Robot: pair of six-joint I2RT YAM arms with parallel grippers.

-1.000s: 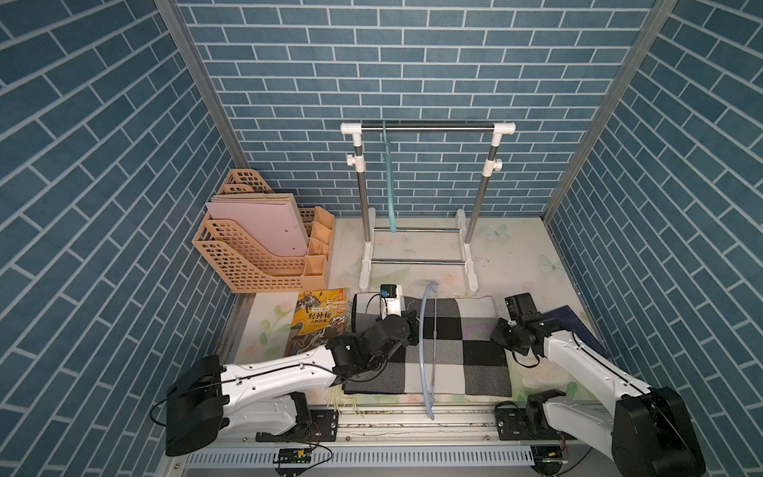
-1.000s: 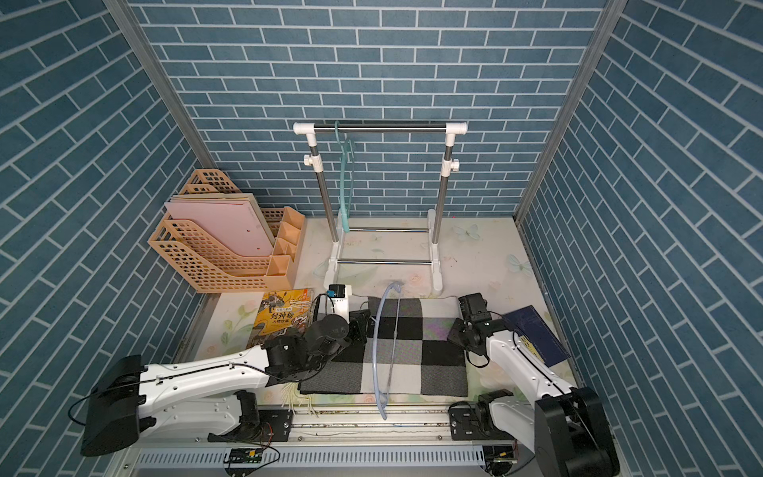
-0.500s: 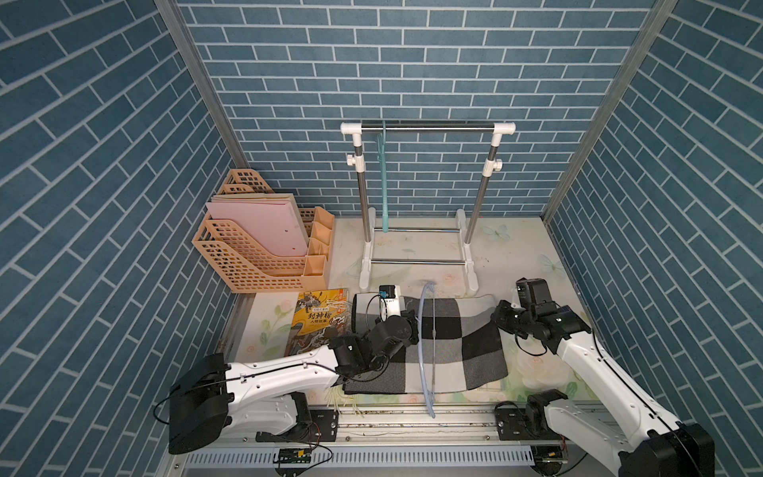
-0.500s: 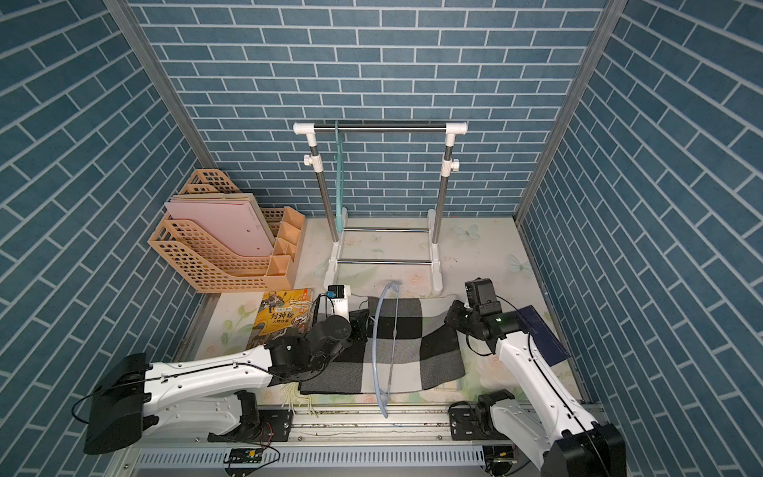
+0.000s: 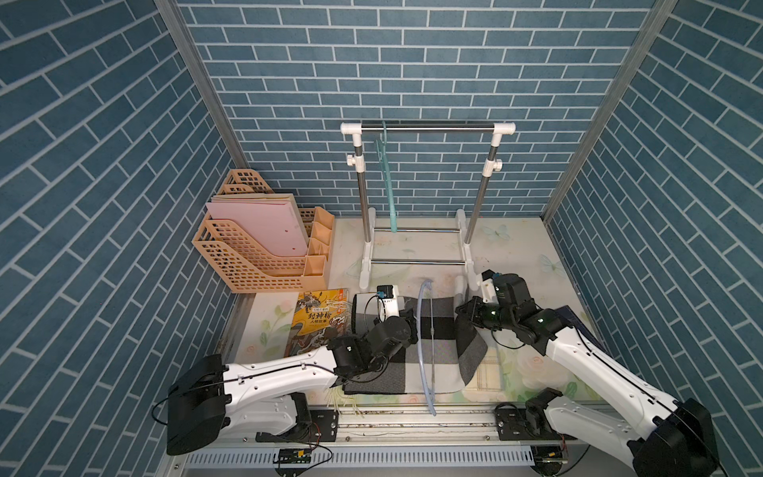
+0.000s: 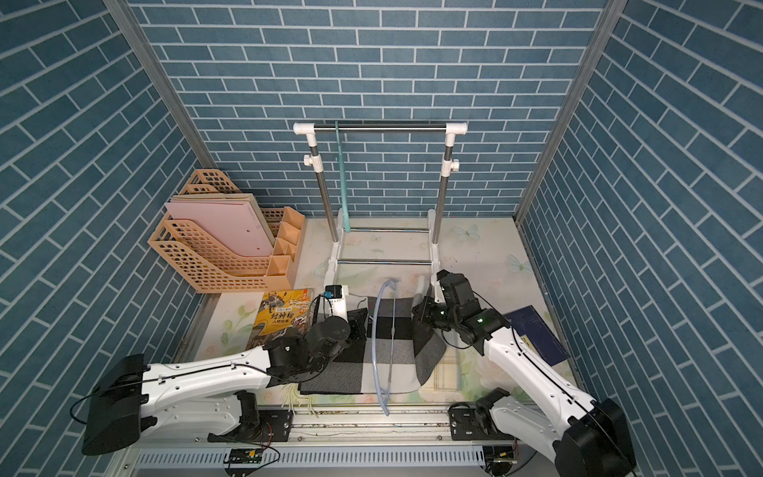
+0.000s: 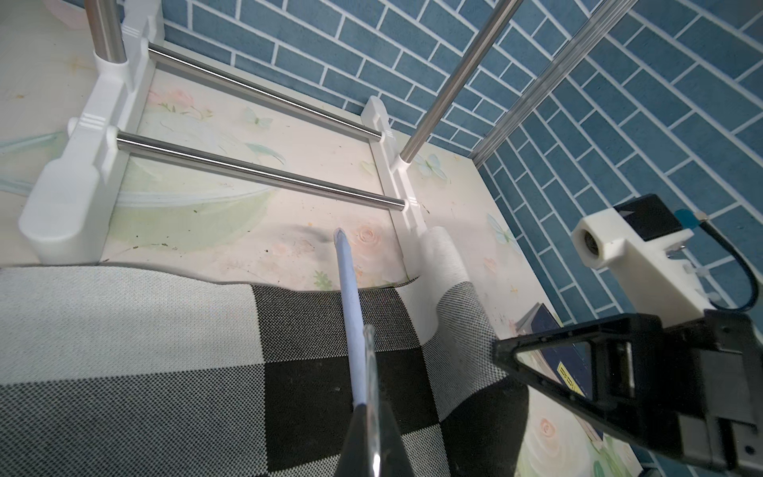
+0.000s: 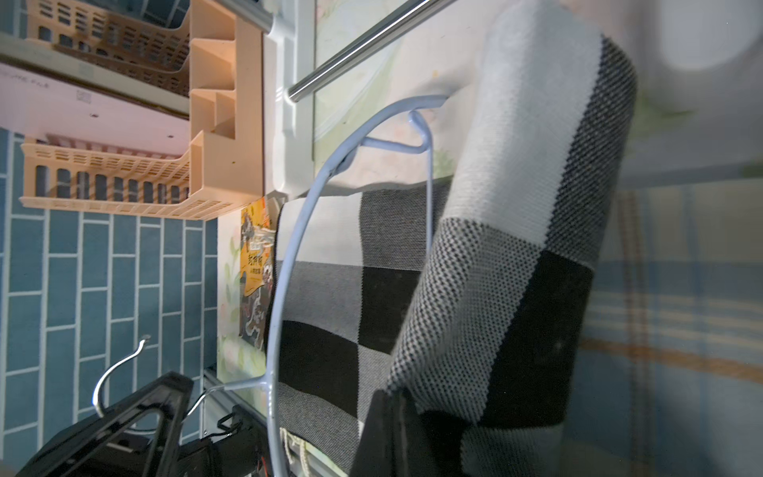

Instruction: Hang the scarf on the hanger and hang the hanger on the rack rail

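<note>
Above the table (image 5: 516,247), right tool (image 5: 465,322) — clamping the scarf (image 5: 444,367) — has raised it; left tool (image 5: 413,330) clamps hanger (image 7: 349,314).

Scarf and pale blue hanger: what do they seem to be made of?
Scarf: soft knitted fabric, matte; the wrist views show its weave and limp fold. Pale blue hanger: probably plastic or coated wire, smooth with a slight sheen; thin and evenly coloured.

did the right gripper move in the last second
Yes: the right gripper, shut on the scarf, moved away from the dark book toward the rack, lifting its edge.
</note>
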